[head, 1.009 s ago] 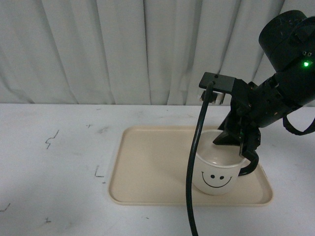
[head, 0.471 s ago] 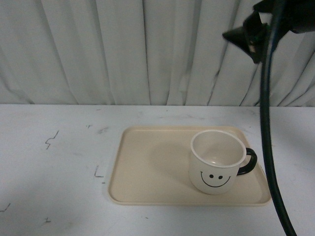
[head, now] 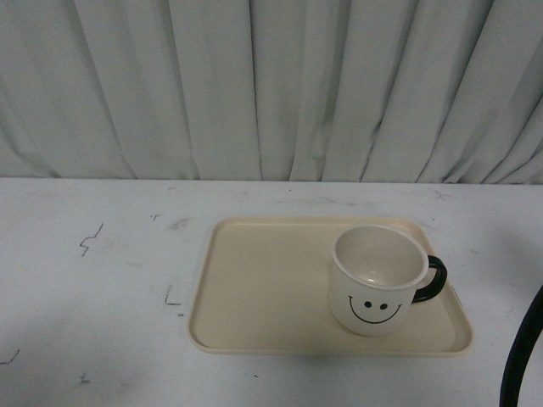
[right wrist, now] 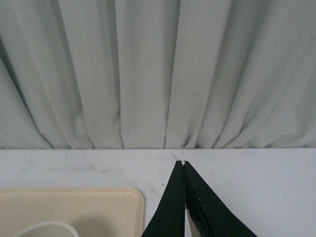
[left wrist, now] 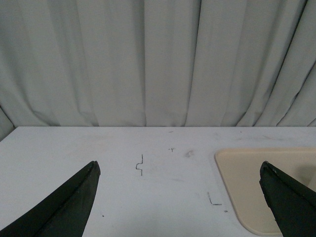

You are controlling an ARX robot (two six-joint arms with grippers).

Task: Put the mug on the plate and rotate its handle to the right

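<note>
The cream mug (head: 377, 280) with a black smiley face stands upright on the right part of the beige plate (head: 263, 288). Its black handle (head: 430, 280) points to the right. No gripper touches it. In the right wrist view my right gripper (right wrist: 183, 163) is shut with nothing in it, held beside the plate (right wrist: 69, 207), and a sliver of the mug's rim (right wrist: 47, 230) shows at the frame's edge. My left gripper (left wrist: 180, 170) is open over bare table, with the plate's corner (left wrist: 256, 177) near one finger.
A white table (head: 93, 280) with small pen marks (head: 89, 239) carries the plate. A pleated white curtain (head: 271, 85) hangs behind it. A black cable (head: 522, 356) crosses the front view's lower right corner.
The right arm let go of the mug, rose and left the front view; only its cable still shows. The mug stays on the plate with its handle to the right.
</note>
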